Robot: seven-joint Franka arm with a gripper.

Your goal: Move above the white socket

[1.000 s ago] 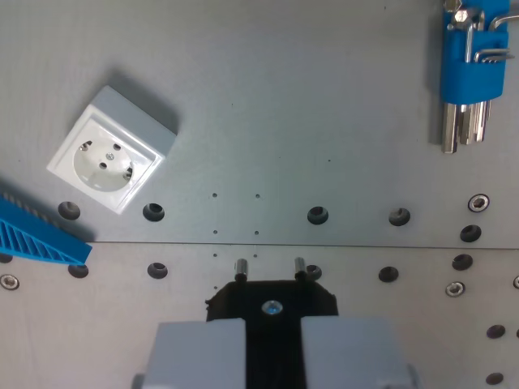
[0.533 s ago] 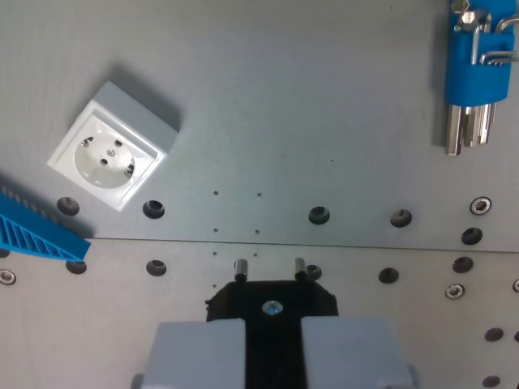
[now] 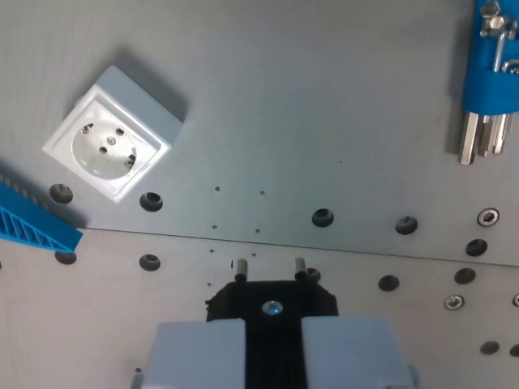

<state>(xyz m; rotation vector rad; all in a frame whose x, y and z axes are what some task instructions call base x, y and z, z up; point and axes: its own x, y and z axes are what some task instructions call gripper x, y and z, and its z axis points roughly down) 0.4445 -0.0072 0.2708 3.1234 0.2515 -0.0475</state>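
The white socket (image 3: 109, 146) lies flat on the grey metal plate (image 3: 308, 105), in the upper part of the wrist view's left, turned at an angle with its round face up. My gripper (image 3: 273, 352) fills the bottom middle, well to the right of the socket and below it in the picture. Its two grey fingers (image 3: 199, 352) are shut on a black plug (image 3: 273, 301), whose two metal pins point up the picture. No part of the socket is covered.
A blue ribbed wedge (image 3: 32, 227) sits at the left edge, just below the socket. A blue holder with metal hex keys (image 3: 491, 77) lies at the top right. Rows of round holes and screws (image 3: 323, 217) run along the plate seam.
The camera has moved: the whole scene has turned slightly, the hex key holder has slid towards the right edge and the plate seam now slants. The plug stays gripped.
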